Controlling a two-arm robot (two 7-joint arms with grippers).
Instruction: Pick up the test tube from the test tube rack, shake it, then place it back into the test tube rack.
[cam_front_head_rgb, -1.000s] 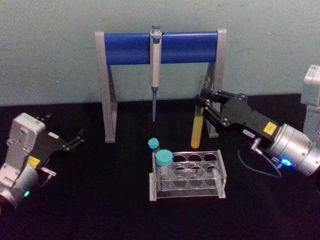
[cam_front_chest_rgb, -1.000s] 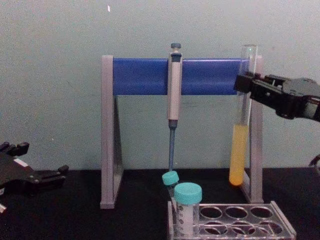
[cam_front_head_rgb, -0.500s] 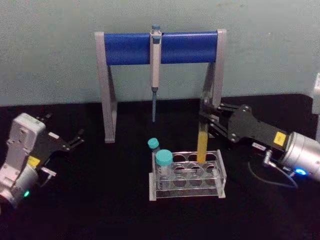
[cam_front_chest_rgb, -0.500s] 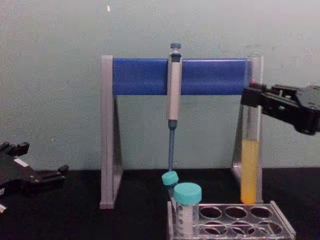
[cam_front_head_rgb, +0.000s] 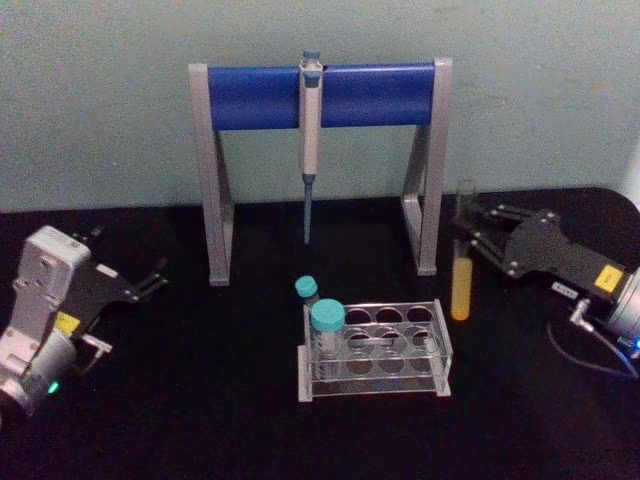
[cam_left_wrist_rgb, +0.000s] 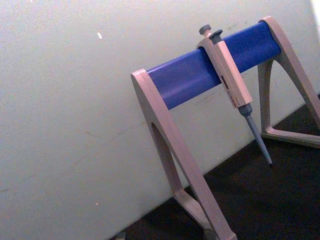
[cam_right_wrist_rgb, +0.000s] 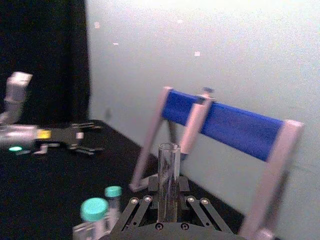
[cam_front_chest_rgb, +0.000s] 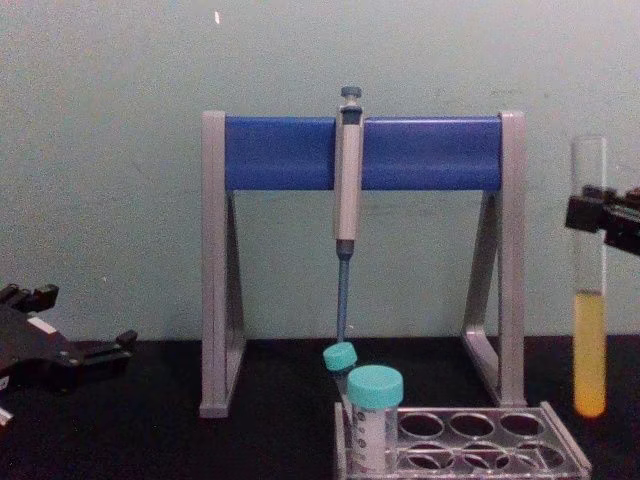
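Note:
The test tube (cam_front_head_rgb: 460, 288) is a long clear glass tube with yellow liquid in its lower part. It hangs upright above the black table, just right of the test tube rack (cam_front_head_rgb: 442, 346) and outside it. My right gripper (cam_front_head_rgb: 464, 233) is shut on the tube's upper part. From the chest, the test tube (cam_front_chest_rgb: 589, 350) hangs beside the rack (cam_front_chest_rgb: 562, 457), with its bottom slightly above the rack's top plate and my right gripper (cam_front_chest_rgb: 597, 213) around it. The right wrist view shows the tube's open mouth (cam_right_wrist_rgb: 168, 170) rising between the fingers. My left gripper (cam_front_head_rgb: 128, 258) rests open at the far left.
A grey-and-blue pipette stand (cam_front_head_rgb: 256, 96) stands behind the rack with a pipette (cam_front_head_rgb: 310, 130) hanging from its bar. Its right leg (cam_front_head_rgb: 430, 200) is close to the held tube. Two teal-capped tubes (cam_front_head_rgb: 327, 322) sit at the rack's left end.
My right gripper has carried the test tube to the right, from above the rack's back-right holes to a spot beside the rack. The left arm has not moved.

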